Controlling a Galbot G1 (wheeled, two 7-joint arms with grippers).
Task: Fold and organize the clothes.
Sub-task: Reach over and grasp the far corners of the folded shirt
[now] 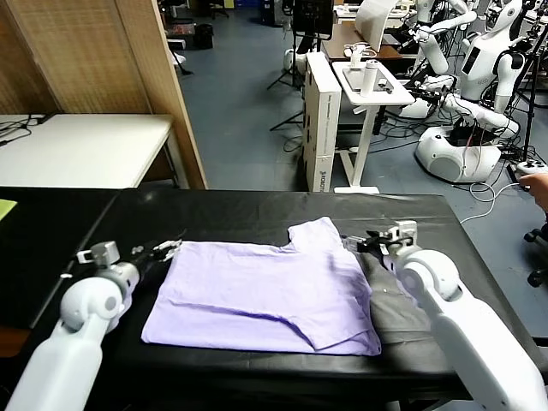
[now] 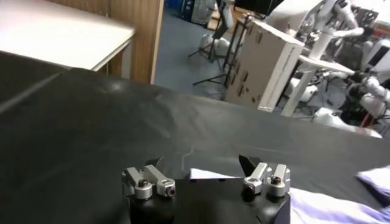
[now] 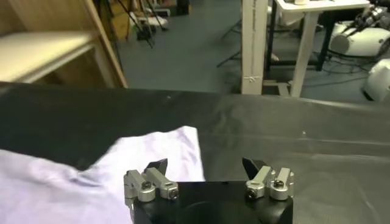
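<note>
T-shirt (image 1: 265,295) lies part-folded mid-table (image 1: 257,210), left gripper (image 1: 168,249) and right gripper (image 1: 370,243) flank it, jaws open, empty; thin fabric may bunch if pinched unevenly.

My two arms are smooth glossy white shells with rounded ball-shaped joints near the wrists. The left gripper (image 1: 168,247) and right gripper (image 1: 360,244) share a build: a black block body, black pointed fingertips (image 3: 157,165), and silver metal brackets (image 2: 148,181) fastened with small dark screws.
</note>
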